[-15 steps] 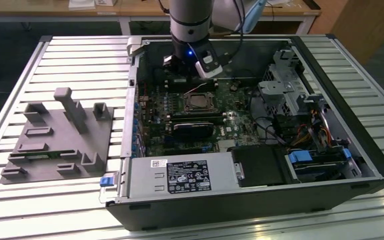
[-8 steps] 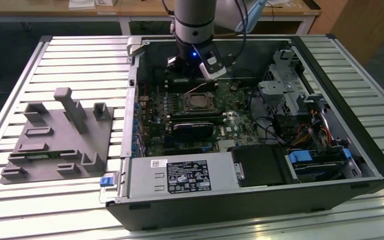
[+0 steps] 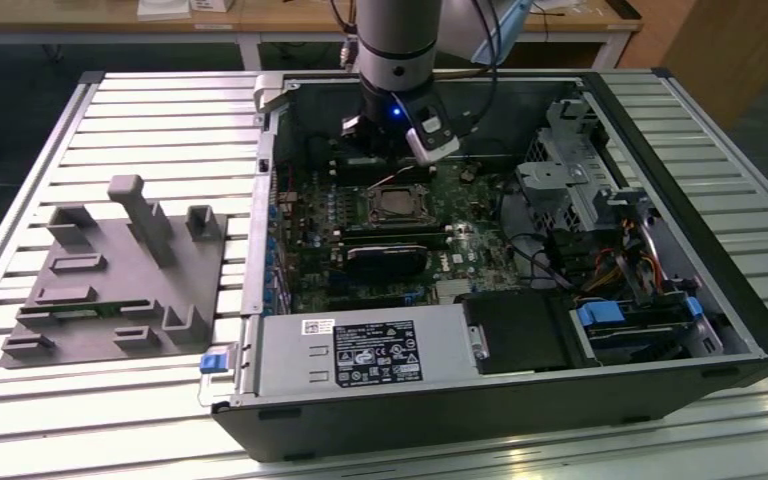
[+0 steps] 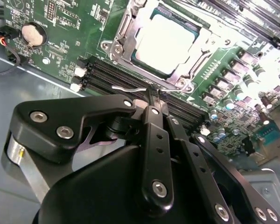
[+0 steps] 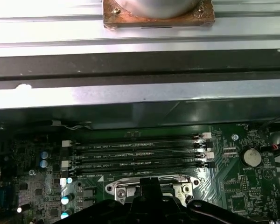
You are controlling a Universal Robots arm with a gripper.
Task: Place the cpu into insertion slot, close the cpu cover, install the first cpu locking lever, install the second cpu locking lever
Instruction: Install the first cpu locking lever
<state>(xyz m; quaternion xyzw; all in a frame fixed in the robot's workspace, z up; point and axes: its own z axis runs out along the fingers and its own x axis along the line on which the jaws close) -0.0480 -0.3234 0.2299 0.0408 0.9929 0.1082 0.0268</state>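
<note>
Exterior view: the open PC case lies on a slatted metal table, with a grey plastic fixture beside it on the exterior view's left. The arm comes down into the case. The gripper hangs just above the motherboard, near the insertion slot, on the side of the slot farther from the camera.

Second wrist view: the cpu sits in the socket with its pale metal top up. The cpu cover lies flat around it, so the top shows through the window. The gripper has its fingers pressed together. The tips are at a thin silver locking lever, which lies between the socket and the memory slots. Whether the wire is pinched between the tips, I can't tell. A coin battery is further off on the board.

First wrist view: the dark gripper stands in front of the socket's metal frame. Beyond it are four memory slots, and the coin battery is off to one side.
</note>
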